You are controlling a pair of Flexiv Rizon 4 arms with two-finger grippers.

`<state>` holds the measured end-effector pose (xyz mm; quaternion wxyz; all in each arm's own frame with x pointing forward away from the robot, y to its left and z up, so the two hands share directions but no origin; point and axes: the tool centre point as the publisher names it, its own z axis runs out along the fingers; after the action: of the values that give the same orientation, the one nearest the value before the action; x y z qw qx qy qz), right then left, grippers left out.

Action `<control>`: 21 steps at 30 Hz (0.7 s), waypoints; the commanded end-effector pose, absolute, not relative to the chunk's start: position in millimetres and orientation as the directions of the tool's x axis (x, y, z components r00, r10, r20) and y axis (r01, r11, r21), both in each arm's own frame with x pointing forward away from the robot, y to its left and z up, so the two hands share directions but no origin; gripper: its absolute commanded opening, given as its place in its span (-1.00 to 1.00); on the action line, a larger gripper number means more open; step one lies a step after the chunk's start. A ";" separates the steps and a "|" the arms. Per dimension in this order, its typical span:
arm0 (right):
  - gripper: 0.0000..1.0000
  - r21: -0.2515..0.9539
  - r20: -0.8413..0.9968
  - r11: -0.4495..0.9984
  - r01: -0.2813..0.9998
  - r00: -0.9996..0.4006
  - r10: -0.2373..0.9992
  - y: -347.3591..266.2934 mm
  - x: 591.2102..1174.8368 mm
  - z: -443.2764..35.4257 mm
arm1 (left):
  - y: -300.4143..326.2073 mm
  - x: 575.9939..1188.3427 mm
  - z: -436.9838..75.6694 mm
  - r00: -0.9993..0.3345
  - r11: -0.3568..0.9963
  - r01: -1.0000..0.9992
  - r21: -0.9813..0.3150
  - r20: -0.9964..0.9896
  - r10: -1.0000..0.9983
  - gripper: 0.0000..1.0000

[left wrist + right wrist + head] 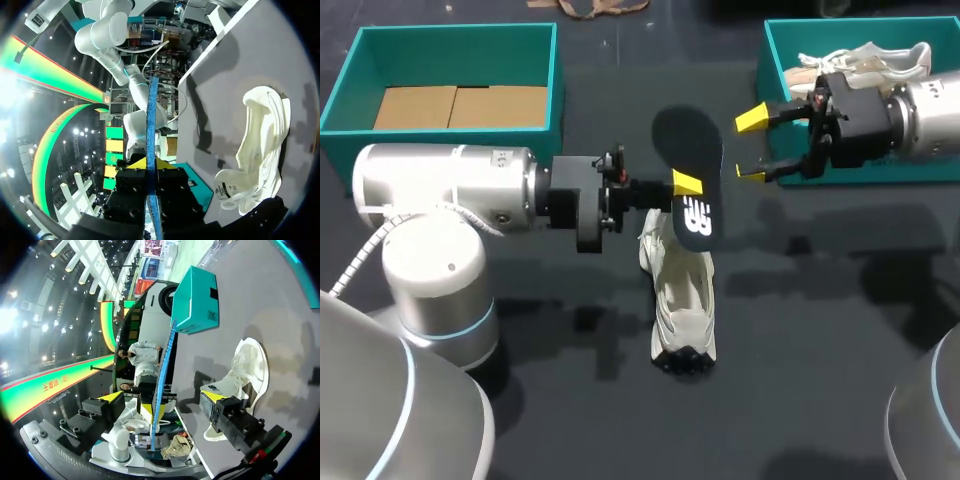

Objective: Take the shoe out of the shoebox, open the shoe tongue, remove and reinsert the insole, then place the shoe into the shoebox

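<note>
A dark insole [690,170] hangs above the table, pinched at its edge by my left gripper [685,185], which is shut on it. In the left wrist view the insole [151,130] stands edge-on as a thin blue strip between the yellow tips [148,162]. Below it the white shoe [682,300] [260,150] lies on the dark table, also seen beside the left gripper. My right gripper [752,147] is wide open just right of the insole, not touching it. Its wrist view shows the insole [164,365] edge-on ahead of that gripper [162,397] and the shoe [240,375] beyond.
A teal shoebox [775,60] at the back right holds another white shoe [865,60], right behind my right gripper. A second teal box [556,80] with cardboard inside stands at the back left, also visible as the box [195,300] in the right wrist view.
</note>
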<state>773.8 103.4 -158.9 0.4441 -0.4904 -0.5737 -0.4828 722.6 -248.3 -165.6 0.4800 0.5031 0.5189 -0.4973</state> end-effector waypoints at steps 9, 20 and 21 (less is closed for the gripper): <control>0.72 0.134 0.984 0.045 0.990 -0.138 0.113 133.2 772.1 -166.2 | -264.8 731.5 -177.1 0.002 0.029 1.000 0.005 -0.997 0.080 -1.00; -0.31 0.121 0.988 0.030 0.992 -0.124 0.098 139.8 769.8 -168.8 | -269.0 731.3 -180.2 0.020 0.041 0.999 0.024 -0.996 0.091 -1.00; -0.33 0.119 0.988 0.029 0.993 -0.121 0.097 139.9 769.7 -168.9 | -269.4 731.2 -180.3 0.021 0.041 0.999 0.025 -0.996 0.091 -1.00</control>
<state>769.5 137.9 -167.3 0.4495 -0.4868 -0.5598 -0.4976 731.8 -265.2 -179.4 0.4910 0.5183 0.5260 -0.4623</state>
